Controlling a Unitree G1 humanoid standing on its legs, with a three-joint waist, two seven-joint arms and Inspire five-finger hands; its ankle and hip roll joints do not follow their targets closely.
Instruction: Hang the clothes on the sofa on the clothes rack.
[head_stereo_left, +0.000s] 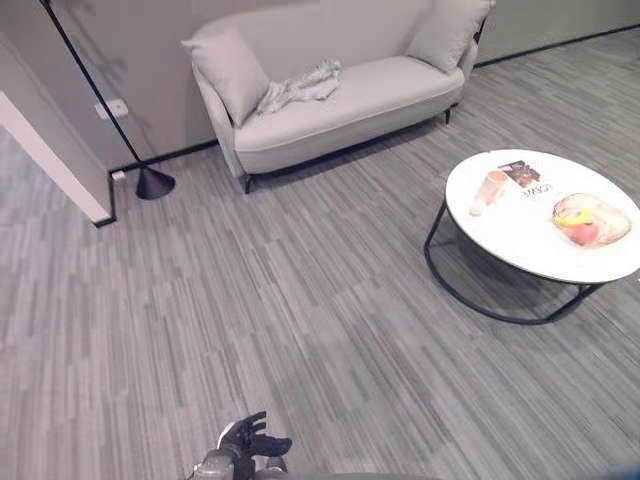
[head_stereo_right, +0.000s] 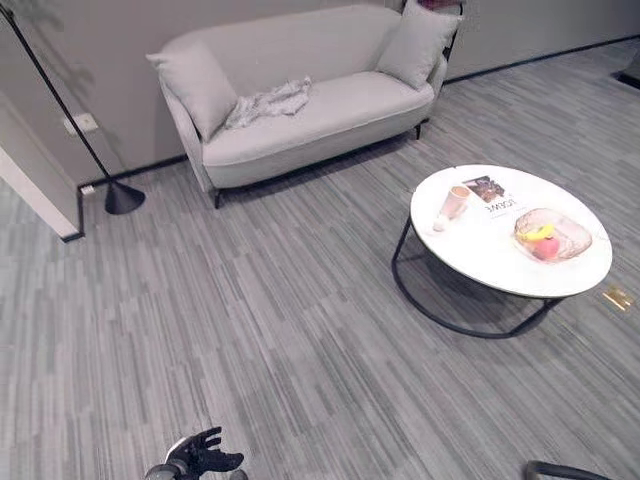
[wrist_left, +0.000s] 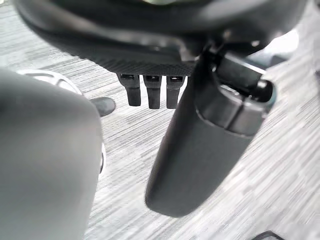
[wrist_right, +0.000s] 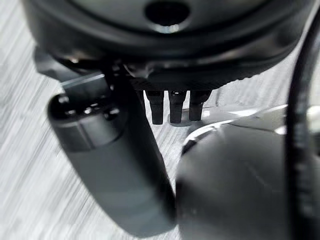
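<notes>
A crumpled pale grey garment (head_stereo_left: 300, 87) lies on the seat of the light grey sofa (head_stereo_left: 390, 95), toward its left end beside a cushion (head_stereo_left: 225, 70). The sofa stands far across the floor from me. My left hand (head_stereo_left: 252, 441) hangs low at the near edge, open with its fingers spread and holding nothing. Its wrist view shows straight fingers (wrist_left: 150, 92) and the thumb (wrist_left: 200, 150) over bare floor. In the right wrist view, my right hand (wrist_right: 120, 165) also hangs open, fingers (wrist_right: 172, 106) straight, with nothing in it.
A thin black pole on a cone foot (head_stereo_left: 152, 182) leans by the wall left of the sofa. A round white table (head_stereo_left: 530, 240) on a black wire frame stands to the right, bearing a cup (head_stereo_left: 490, 188), a booklet and a fruit bowl (head_stereo_left: 590, 220). A white wall corner (head_stereo_left: 60, 165) juts in at left.
</notes>
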